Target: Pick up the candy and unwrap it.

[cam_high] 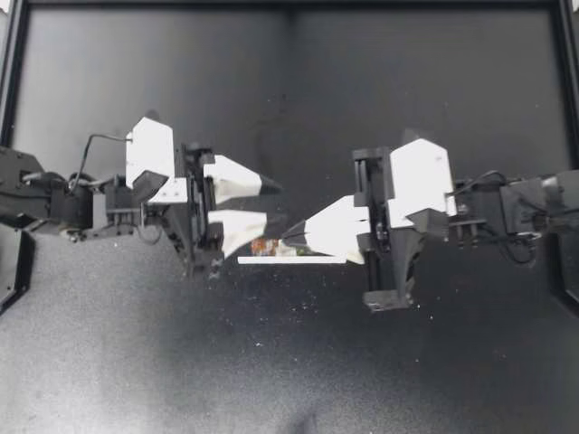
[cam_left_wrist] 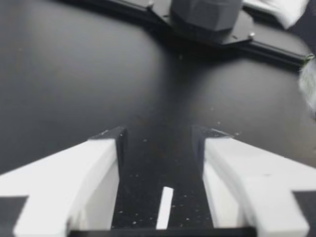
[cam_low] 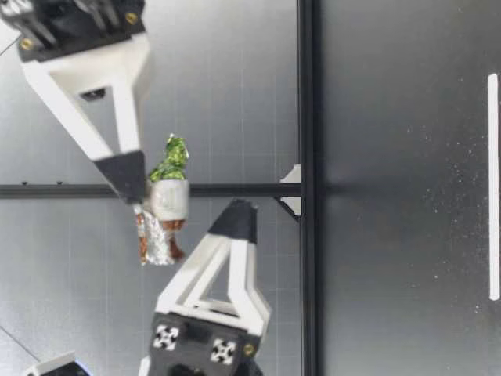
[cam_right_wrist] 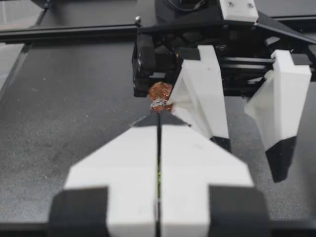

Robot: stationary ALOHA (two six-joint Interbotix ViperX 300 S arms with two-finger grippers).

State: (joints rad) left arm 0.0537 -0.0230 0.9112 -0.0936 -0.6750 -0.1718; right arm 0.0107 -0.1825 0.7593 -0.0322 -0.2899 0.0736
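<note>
Closed fingers of the right gripper (cam_high: 288, 237) fill the foreground of the right wrist view, where the candy (cam_right_wrist: 159, 94) is seen pinched at their tips by part of its wrapper (cam_low: 169, 200). From the low view the candy is judged to be held clear of the table (cam_high: 271, 362), with a green foil tuft toward the right gripper and a silver and brown end toward the left one. Whether the brown is bare sweet or foil cannot be told. The left gripper (cam_high: 271, 203) is shown with its fingers spread and nothing between them. One finger lies just beside the candy, and whether it touches cannot be told. Picking up is therefore taken as done and unwrapping as the step in hand. For the next move, the free end of the wrapper would need to be brought between the left fingers and clamped, then drawn away from the right gripper or twisted. The opposing hold looks slight and could be lost. The table is a dark matte sheet dotted with pale specks, marked by a white strip (cam_high: 291, 260) under the grippers and bounded by a black frame (cam_low: 308, 94). Beyond it a grey gridded wall (cam_low: 227, 86) is visible.
</note>
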